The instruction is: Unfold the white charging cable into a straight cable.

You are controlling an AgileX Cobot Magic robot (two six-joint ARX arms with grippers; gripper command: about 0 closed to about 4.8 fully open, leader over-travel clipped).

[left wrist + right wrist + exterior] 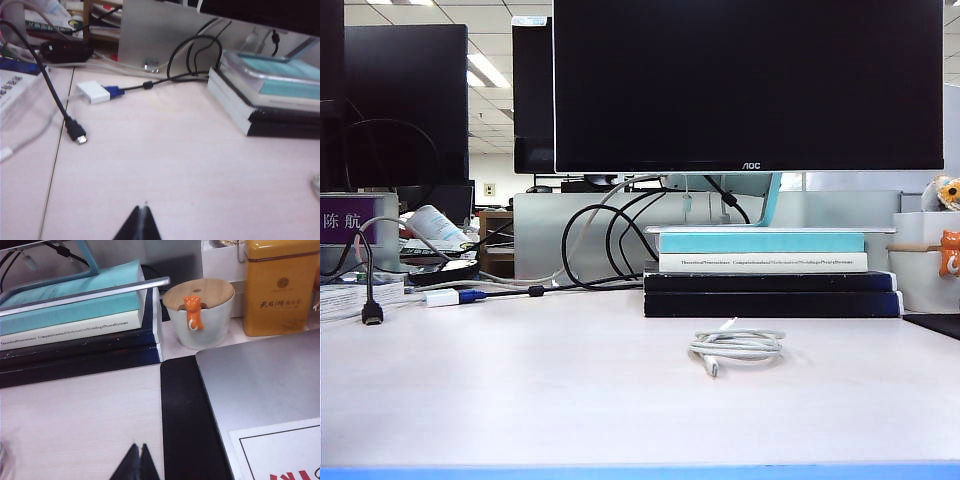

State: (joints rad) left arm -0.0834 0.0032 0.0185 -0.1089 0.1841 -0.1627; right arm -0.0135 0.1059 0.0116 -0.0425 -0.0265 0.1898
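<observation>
The white charging cable (735, 345) lies coiled in a small flat loop on the pale table, just in front of the book stack, one plug end pointing toward the front. A sliver of the coil (316, 184) shows at the edge of the left wrist view. My left gripper (141, 207) hovers over bare table far from the coil, its black jaws pressed together and empty. My right gripper (138, 446) is shut too, holding nothing, over the table beside a black mat (187, 420). Neither gripper appears in the exterior view.
A stack of books (770, 275) under a monitor stand sits behind the coil. Thick black cables (605, 240), a hanging black plug (372, 313) and a white adapter with blue plug (455, 296) lie at the left. A white cup with an orange figure (199, 315), a yellow tin (277, 287) and a laptop (265, 385) stand at the right.
</observation>
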